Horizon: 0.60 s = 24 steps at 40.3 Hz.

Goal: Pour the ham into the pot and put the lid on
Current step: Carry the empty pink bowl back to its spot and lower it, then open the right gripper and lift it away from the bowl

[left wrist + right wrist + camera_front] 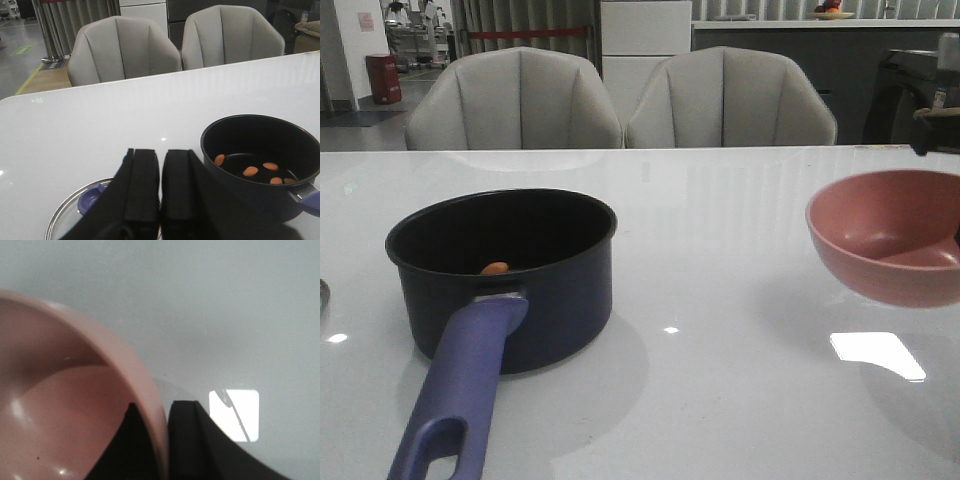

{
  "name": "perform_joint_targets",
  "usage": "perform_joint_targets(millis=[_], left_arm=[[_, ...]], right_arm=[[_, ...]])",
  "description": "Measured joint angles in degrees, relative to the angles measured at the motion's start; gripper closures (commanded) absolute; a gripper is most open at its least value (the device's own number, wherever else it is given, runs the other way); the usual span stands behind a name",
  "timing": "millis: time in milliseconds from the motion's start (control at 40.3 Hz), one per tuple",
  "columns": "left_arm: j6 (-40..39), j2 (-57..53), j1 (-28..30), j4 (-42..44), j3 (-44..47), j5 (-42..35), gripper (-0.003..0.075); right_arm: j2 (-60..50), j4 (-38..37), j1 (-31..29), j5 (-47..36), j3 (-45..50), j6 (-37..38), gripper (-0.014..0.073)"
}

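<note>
The dark navy pot (510, 280) stands on the table at the left, its purple-blue handle (460, 390) pointing toward me. Several orange-pink ham chunks (250, 171) lie on its black bottom; one chunk (495, 268) shows in the front view. The glass lid (70, 215) with its blue knob (89, 199) lies flat on the table left of the pot (260, 197). My left gripper (160, 152) is shut and empty, above the lid. My right gripper (167, 407) is shut on the rim of the pink bowl (60, 405), which is tilted and empty at the right (890, 235).
Two grey chairs (515, 100) stand behind the table's far edge. The white glossy table (720, 250) stretches between the pot and the bowl. A bright light reflection (877, 355) lies in front of the bowl.
</note>
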Motion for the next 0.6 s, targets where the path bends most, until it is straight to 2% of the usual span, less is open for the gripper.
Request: perform_joint_targets(millis=[223, 447, 521, 596], left_arm=[[0.0, 0.0, 0.0, 0.0, 0.0, 0.0, 0.0605], [0.0, 0.0, 0.0, 0.0, 0.0, 0.12, 0.0605], [0.0, 0.0, 0.0, 0.0, 0.0, 0.12, 0.0605], [0.0, 0.0, 0.0, 0.0, 0.0, 0.12, 0.0605]], right_arm=[[7.15, 1.73, -1.54, 3.18, -1.08, -3.13, 0.0408], [10.13, 3.97, -1.54, 5.72, -3.82, -5.79, 0.018], [10.28, 2.96, -1.54, 6.1, -4.76, -6.26, 0.0138], [10.16, 2.44, -1.54, 6.1, -5.28, -7.14, 0.0134]])
